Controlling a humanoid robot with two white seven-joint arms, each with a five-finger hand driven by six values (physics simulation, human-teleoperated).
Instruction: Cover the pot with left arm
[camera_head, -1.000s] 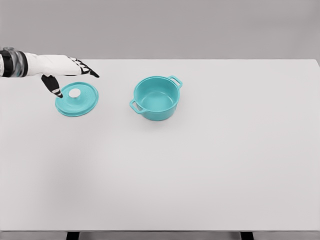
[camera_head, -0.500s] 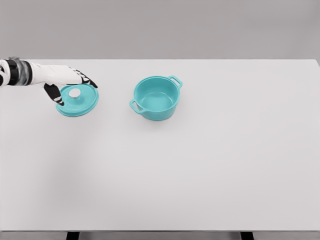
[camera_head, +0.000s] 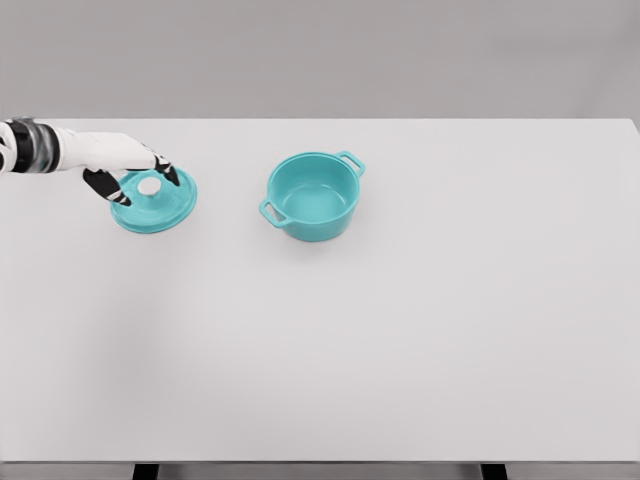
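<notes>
The teal lid (camera_head: 160, 208) with a white knob (camera_head: 148, 186) lies flat on the table at the left. My left hand (camera_head: 146, 189) reaches in from the left edge and hovers over the lid's far side. Its thumb (camera_head: 106, 187) is left of the knob and its fingers (camera_head: 168, 175) are to the knob's right, curved down with a gap still showing around it. The open teal pot (camera_head: 312, 196) with two handles stands to the right of the lid, well apart from the hand. The right arm is out of view.
The white table (camera_head: 400, 330) spreads wide to the front and right of the pot. Its front edge runs along the bottom of the head view.
The left hand has drawn back to the left and dropped onto the lid. Its fingers went from stretched out to curved around the knob. Lid and pot have not moved.
</notes>
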